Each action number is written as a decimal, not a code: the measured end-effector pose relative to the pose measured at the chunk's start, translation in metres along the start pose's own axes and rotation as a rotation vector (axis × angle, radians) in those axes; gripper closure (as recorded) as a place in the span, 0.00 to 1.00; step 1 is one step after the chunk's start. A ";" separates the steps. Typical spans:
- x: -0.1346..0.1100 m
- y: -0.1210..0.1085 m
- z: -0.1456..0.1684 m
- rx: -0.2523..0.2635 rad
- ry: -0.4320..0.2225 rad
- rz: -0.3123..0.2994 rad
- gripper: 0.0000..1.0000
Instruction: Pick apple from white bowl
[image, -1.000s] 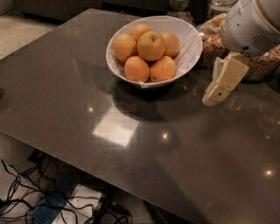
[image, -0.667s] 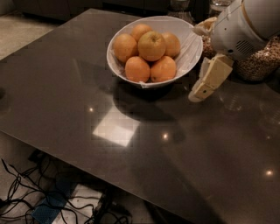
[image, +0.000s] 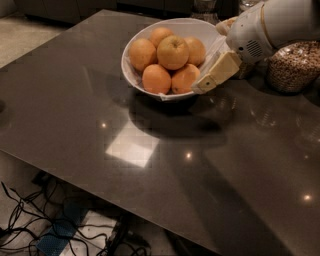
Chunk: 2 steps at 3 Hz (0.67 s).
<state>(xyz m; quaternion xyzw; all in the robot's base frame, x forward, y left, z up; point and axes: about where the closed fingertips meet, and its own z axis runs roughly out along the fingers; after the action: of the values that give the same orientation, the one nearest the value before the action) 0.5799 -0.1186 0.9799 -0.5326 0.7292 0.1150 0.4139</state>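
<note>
The white bowl (image: 142, 37) stands at the back middle of the dark table (image: 100, 125) and holds several fruits. The apple (image: 173, 52) sits on top in the centre, golden with a dark stem dimple. Oranges (image: 156, 79) lie around it. My gripper (image: 212, 79) comes in from the right on a white arm, and its cream finger overlaps the bowl's right rim, just right of the front orange and below the apple's level. Nothing shows between its fingers.
A glass jar of grains (image: 293, 65) stands to the right behind the arm. Another jar (image: 204, 6) is behind the bowl. The table's front edge runs diagonally, with cables (image: 30, 220) on the floor below.
The gripper has moved left, from beside the jar to the bowl's right rim. The bowl and fruit have not moved.
</note>
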 end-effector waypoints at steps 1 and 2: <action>0.000 0.000 0.000 0.000 0.000 0.000 0.00; -0.004 -0.008 0.014 0.026 0.003 -0.017 0.00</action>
<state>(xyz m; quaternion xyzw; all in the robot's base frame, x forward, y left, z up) 0.5943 -0.1108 0.9759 -0.5335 0.7268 0.1013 0.4205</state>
